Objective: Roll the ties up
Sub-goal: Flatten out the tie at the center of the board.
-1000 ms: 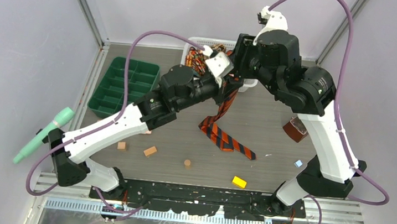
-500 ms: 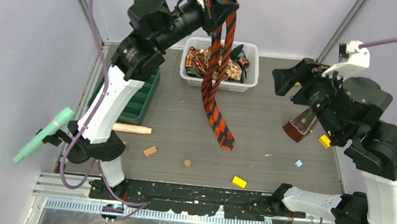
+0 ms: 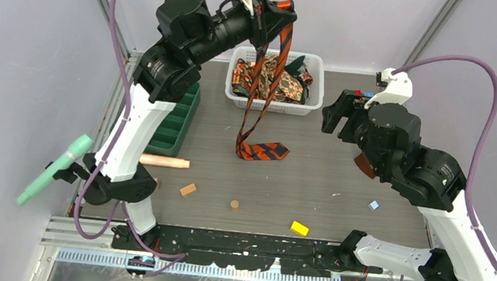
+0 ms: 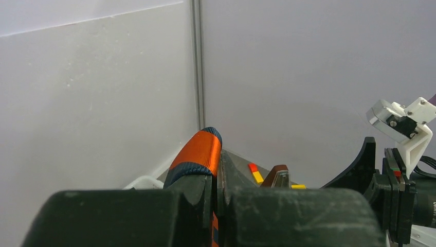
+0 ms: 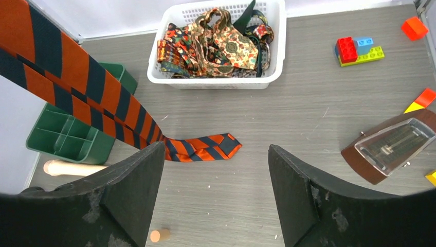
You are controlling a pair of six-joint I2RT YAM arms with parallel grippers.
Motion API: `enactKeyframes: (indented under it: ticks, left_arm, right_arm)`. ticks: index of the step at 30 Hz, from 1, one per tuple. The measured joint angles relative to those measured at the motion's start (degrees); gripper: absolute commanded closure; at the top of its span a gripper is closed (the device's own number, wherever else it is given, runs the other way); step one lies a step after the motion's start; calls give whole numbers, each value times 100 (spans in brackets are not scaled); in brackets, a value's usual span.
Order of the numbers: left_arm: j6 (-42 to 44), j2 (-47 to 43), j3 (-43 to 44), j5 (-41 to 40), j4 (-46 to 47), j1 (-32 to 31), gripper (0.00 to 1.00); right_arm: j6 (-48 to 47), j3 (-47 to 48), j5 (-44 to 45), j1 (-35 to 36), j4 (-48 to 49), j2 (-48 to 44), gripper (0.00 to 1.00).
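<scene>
Left hand [image 3: 278,10]: shut tight on the striped tie [image 3: 258,150], high at the upper centre of the overhead view. Its wrist camera shows an orange fold bulging above the closed jaws.
Striped tie, place: hangs doubled from that grip in two strands that cross in front of the basket [image 3: 272,105]. Its lower end lies folded on the table [image 3: 297,184], mid-frame.
Handling: judged light, limp and probably slick. Likely to sag, twist and swing, with no stiffness to push against.
Where to take hold: probably the end resting on the table, pinched flat across its width, to start a roll.
Other ties [image 5: 221,41]: patterned, tangled in a heap inside the basket.
Right hand [image 3: 335,113]: jaws wide apart, nothing in them; right of centre, well apart from the striped tie.
Hard to make out: which part of the tie's length is pinched; whether the wide or the narrow end is down; how many ties the heap holds.
</scene>
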Motion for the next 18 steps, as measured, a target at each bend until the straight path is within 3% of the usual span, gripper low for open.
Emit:
enactKeyframes:
  ticks: [11,18]
  left_arm:
    - [354,61,2,-170,-426,0,100]
    - [1054,-39,-190,-984,-962,0,100]
  right_arm:
    - [284,-1943,-649,0,817,-372,13]
    - [1008,-2754,-793,-7,1320,476,13]
